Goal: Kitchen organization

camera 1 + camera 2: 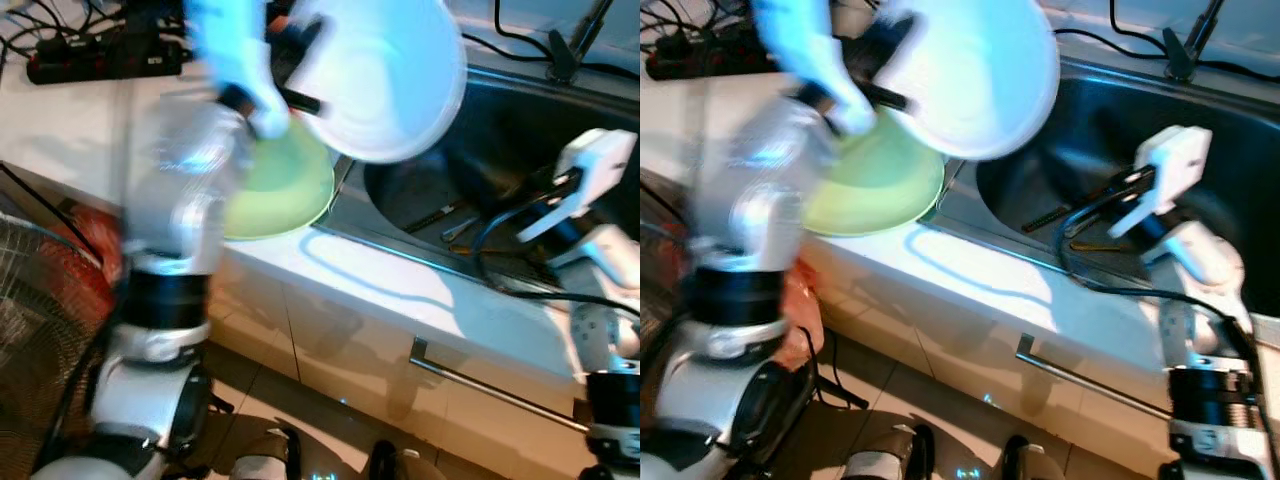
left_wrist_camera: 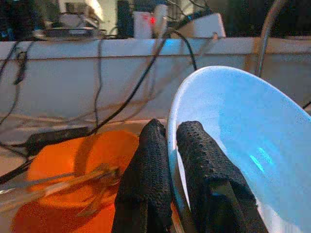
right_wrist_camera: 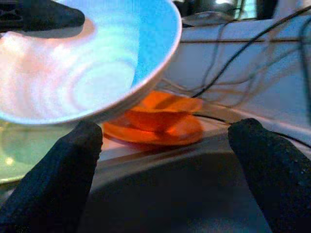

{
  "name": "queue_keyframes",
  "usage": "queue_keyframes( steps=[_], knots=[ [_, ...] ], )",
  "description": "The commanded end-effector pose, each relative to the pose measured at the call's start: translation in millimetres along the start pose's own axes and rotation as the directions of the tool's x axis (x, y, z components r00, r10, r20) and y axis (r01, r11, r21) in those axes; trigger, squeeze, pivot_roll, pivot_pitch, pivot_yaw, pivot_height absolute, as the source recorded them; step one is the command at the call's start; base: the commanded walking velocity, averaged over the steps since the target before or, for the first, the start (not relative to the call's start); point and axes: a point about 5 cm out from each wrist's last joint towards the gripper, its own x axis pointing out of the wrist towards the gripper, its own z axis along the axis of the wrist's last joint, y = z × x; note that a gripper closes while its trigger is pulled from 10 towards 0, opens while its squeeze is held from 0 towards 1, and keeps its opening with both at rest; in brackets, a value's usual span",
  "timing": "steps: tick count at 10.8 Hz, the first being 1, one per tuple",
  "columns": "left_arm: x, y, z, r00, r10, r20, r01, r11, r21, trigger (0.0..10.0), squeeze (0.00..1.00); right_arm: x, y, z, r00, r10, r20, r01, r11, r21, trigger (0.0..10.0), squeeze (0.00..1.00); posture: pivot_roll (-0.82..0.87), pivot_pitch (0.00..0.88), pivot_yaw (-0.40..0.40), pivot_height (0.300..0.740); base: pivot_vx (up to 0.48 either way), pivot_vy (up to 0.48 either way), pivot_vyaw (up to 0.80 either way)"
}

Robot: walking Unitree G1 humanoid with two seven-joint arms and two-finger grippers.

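My left gripper (image 2: 167, 160) is shut on the rim of a white bowl (image 1: 385, 75), holding it tilted in the air above the counter's edge beside the sink (image 1: 500, 160). Its fingers (image 2: 146, 179) pinch the rim from both sides. Under the white bowl a green bowl (image 1: 280, 190) rests on the counter. An orange bowl (image 2: 73, 179) with several utensils in it sits behind. My right gripper (image 3: 165, 160) is open over the dark sink basin, its fingers (image 3: 58, 174) wide apart with nothing between them, pointing toward the white bowl (image 3: 82, 63).
Utensils (image 1: 440, 215) lie on the sink bottom. A black power strip (image 1: 100, 60) and cables run along the back of the counter. A drawer handle (image 1: 490, 390) sticks out below the white counter front (image 1: 400, 290). A wire basket (image 1: 40, 290) stands at left.
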Motion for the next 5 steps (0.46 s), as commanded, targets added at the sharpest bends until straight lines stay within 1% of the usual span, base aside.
queue_keyframes(
  steps=[1,2,4,5],
  knots=[
    [10.0,-8.4,8.2,0.998,-0.036,0.051,0.034,0.999,0.042,10.0,0.0,-7.6,-7.3,1.5,0.999,-0.039,-0.008,0.039,0.999,-0.03,10.0,0.0,0.05,0.144,0.081,0.74,0.0,0.0,0.0],
    [19.9,-16.7,-1.2,0.997,-0.065,0.038,0.062,0.996,0.06,10.0,0.0,-13.4,-10.2,2.7,0.998,-0.063,-0.017,0.062,0.997,-0.05,10.0,0.0,0.04,0.145,0.094,0.74,0.0,0.0,0.0],
    [31.0,-28.6,-13.7,0.995,-0.096,0.016,0.095,0.994,0.06,10.0,0.0,-22.9,-14.7,3.3,0.995,-0.094,-0.04,0.09,0.993,-0.081,10.0,0.0,0.02,0.153,0.102,0.74,0.0,0.0,0.0],
    [40.4,-36.5,-25.8,0.993,-0.113,-0.016,0.114,0.991,0.067,10.0,0.0,-33.5,-23.5,3.8,0.988,-0.142,-0.065,0.134,0.985,-0.111,10.0,0.0,0.01,0.161,0.106,0.74,0.0,0.0,0.0]
  ],
)
